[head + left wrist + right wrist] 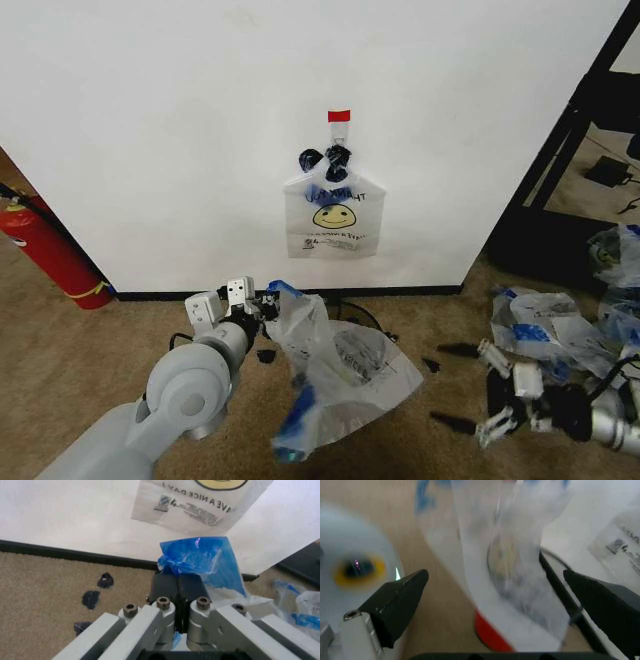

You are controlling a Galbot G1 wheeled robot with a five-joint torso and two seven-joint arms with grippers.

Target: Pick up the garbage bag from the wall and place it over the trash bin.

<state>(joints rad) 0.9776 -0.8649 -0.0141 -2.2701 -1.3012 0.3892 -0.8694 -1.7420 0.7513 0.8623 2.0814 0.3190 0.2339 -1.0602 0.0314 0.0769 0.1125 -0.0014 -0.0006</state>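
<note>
Our left gripper [181,592] has its jaws clamped on a blue-taped handle of the thin translucent whitish garbage bag [345,385]. The bag drapes beyond them over the black wire-mesh trash bin [559,588]. Our right gripper [470,385] hangs beside the bag, jaws spread wide.

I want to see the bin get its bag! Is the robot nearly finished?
Partly. The garbage bag is draped over the trash bin but not fitted. The left tool pinches one blue handle. The right tool is open beside it. Spreading the bag around the rim remains.
</note>
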